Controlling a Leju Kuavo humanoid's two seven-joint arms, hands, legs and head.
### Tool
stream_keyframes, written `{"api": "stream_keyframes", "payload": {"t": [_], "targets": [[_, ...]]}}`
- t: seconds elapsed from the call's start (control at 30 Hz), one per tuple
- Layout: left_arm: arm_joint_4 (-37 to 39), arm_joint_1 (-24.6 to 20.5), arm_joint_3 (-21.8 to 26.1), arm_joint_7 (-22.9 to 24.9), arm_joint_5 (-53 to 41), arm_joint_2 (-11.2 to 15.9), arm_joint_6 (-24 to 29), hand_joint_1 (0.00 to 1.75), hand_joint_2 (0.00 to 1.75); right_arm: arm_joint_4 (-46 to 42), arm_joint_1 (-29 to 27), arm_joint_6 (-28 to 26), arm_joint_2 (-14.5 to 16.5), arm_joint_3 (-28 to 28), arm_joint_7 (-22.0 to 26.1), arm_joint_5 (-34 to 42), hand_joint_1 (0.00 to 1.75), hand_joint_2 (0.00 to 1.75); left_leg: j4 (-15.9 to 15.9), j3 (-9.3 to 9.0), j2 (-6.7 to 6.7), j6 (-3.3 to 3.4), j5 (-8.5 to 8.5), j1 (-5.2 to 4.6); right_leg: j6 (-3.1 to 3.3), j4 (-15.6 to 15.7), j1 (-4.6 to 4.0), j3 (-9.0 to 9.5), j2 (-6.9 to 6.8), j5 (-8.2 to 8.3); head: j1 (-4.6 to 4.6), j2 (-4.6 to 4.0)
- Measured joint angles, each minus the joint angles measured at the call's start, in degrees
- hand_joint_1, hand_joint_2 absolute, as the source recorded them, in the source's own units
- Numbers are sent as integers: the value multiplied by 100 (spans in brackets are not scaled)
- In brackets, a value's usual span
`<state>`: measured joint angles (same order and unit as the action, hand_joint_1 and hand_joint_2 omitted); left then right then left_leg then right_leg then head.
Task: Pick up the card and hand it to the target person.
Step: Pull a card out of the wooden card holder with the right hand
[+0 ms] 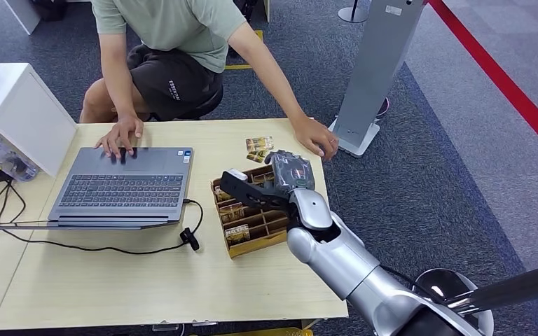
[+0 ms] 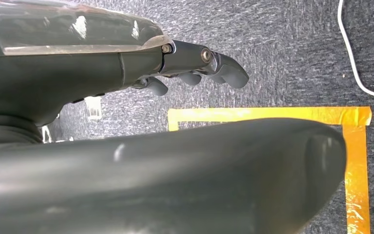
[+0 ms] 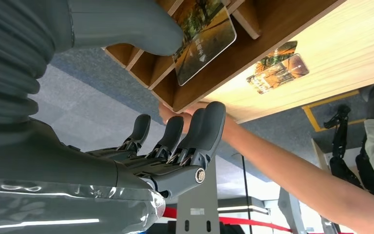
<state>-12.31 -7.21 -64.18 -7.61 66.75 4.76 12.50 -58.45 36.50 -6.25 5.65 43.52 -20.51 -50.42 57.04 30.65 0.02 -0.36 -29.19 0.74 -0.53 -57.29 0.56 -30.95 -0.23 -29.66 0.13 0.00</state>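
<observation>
Bright, even indoor light with soft shadows. Blurred close up in the wrist views. Glare streaks along the silver arm (image 1: 350, 269).

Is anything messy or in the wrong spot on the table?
A little. Two loose cards lie flat on the table, overlapping, outside the wooden card box where the rest stand in slots. Nothing looks spilled or broken.

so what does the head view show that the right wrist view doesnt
Head view alone: the laptop, its cable, the person's hand on its palm rest and the whole wooden card box.
Right wrist view alone: the thumb touching a card in the box, with the fingers apart and below the box's outer wall.
Both: the right hand, the box and the loose cards on the table.
</observation>
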Motion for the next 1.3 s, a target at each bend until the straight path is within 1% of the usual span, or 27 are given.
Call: {"api": "stream_keyframes", "payload": {"t": [0.13, 0.5, 0.67, 0.8, 1.0, 1.3], "targets": [[0, 8, -1, -3, 5, 0, -1, 0, 0, -3, -2, 17, 34, 14, 7, -1, 76, 175, 0, 0, 0, 0, 0, 0, 0, 0, 0, 0, 0, 0, 1, 0], [0, 12, -1, -2, -1, 0, -5, 0, 0, 16, -11, 70, 43, 65, -8, 58, 86, 175, 0, 0, 0, 0, 0, 0, 0, 0, 0, -1, 0, 0, 0, 0], [0, 12, -1, -2, -5, 0, -6, 0, 0, 29, -14, 70, 38, 83, -56, 80, 84, 175, 0, 0, 0, 0, 0, 0, 0, 0, 0, -1, 0, 0, 0, 0], [0, 11, -3, -2, -7, 0, -2, 0, 0, 29, -22, 70, 32, 86, -65, 92, 88, 175, 0, 0, 0, 0, 0, 0, 0, 0, 0, -1, 0, 0, 1, 0], [0, 10, -3, -2, -8, 0, 0, 0, 0, 29, -52, 70, 22, 89, -68, 98, 89, 175, 0, -1, 0, 0, 0, 0, 0, 0, 0, -1, 0, 0, 1, 0], [0, 10, -3, -2, -10, 0, -11, 0, 0, 29, -64, 75, 16, 110, -74, 100, 83, 175, 0, -1, 0, 0, 0, 0, 0, 0, 0, -1, 0, 0, 0, 0]]}}
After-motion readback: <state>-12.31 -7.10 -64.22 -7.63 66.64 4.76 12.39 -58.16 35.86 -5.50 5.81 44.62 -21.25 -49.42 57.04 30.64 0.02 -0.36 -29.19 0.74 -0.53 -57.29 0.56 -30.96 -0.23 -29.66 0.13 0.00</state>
